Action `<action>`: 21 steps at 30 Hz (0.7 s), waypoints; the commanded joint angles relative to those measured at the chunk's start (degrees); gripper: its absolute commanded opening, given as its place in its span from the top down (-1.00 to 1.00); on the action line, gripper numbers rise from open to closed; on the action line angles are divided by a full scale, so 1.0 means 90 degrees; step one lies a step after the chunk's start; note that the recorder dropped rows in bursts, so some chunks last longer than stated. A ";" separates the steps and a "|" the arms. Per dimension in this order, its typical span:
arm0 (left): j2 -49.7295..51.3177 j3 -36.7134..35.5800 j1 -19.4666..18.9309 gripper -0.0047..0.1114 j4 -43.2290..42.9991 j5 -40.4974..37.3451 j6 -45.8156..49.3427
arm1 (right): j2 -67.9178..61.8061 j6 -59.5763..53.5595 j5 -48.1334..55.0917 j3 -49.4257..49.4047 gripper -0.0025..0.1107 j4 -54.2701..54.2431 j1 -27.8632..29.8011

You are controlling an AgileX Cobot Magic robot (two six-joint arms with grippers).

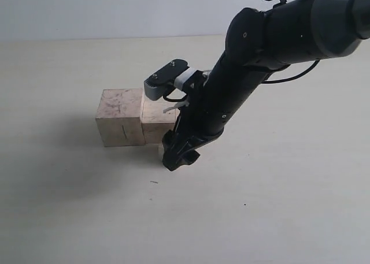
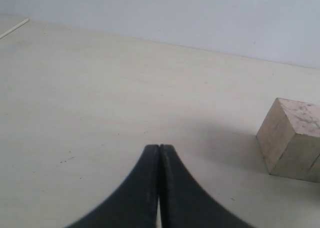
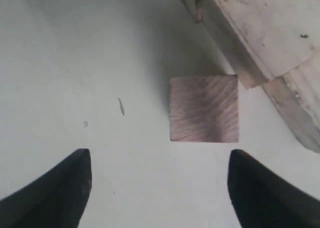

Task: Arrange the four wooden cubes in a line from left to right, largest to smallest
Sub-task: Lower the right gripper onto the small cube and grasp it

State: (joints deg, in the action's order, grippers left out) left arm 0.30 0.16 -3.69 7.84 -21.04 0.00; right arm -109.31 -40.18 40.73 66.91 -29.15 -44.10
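Observation:
The largest wooden cube [image 1: 119, 116] stands left of the middle, with a smaller wooden cube [image 1: 156, 115] touching its right side. My right arm partly covers that second cube. My right gripper [image 1: 179, 155] hangs low just in front of them. In the right wrist view it is open [image 3: 160, 163], with nothing between its fingers. A small wooden cube [image 3: 204, 108] lies on the table just beyond the fingertips, next to the bigger blocks [image 3: 265, 28]. My left gripper [image 2: 159, 148] is shut and empty over bare table, with the largest cube [image 2: 292, 138] off to one side. A fourth cube shows in part at the right edge of the right wrist view.
The pale table [image 1: 277, 206] stretches out on all sides of the blocks. The black right arm [image 1: 254, 56] reaches in from the upper right across the second cube. A grey wall runs behind the table's far edge.

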 commanded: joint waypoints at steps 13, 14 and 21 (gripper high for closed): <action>-0.0034 -0.0017 0.0037 0.92 0.0004 0.0064 0.0000 | -0.0088 -0.0250 -0.0697 -0.0026 -0.33 -0.0049 -0.0021; -0.0034 -0.0017 0.0037 0.92 0.0004 0.0064 0.0000 | -0.0088 -0.0250 -0.0697 -0.0026 -0.31 -0.0049 -0.0021; -0.0034 -0.0017 0.0037 0.92 0.0004 0.0064 0.0000 | -0.0088 -0.0206 -0.0697 -0.0026 -0.30 -0.0087 -0.0021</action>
State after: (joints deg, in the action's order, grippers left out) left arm 0.30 0.16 -3.69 7.84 -21.04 0.00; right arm -110.04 -41.86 34.92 66.91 -29.38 -44.10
